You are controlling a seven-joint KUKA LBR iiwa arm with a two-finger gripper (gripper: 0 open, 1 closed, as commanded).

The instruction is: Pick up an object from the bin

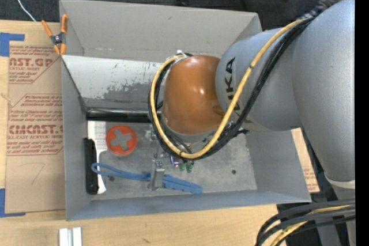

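Observation:
My gripper (157,174) hangs low over the front middle of the bin, under the orange wrist cover, right above a long blue plastic tool (124,174). That tool lies flat along the front of the bin floor, with a loop at its left end and a wider blue tip (184,185) to the right. The gripper's lower end seems to touch its middle. An orange round cap with a white cross (121,140) rests just left of the gripper.
A black stick-shaped thing (90,165) lies along the bin's left wall, partly on a white ribbed piece (96,127). The arm and its cover hide the bin's middle and right back. Bare floor shows at the front right.

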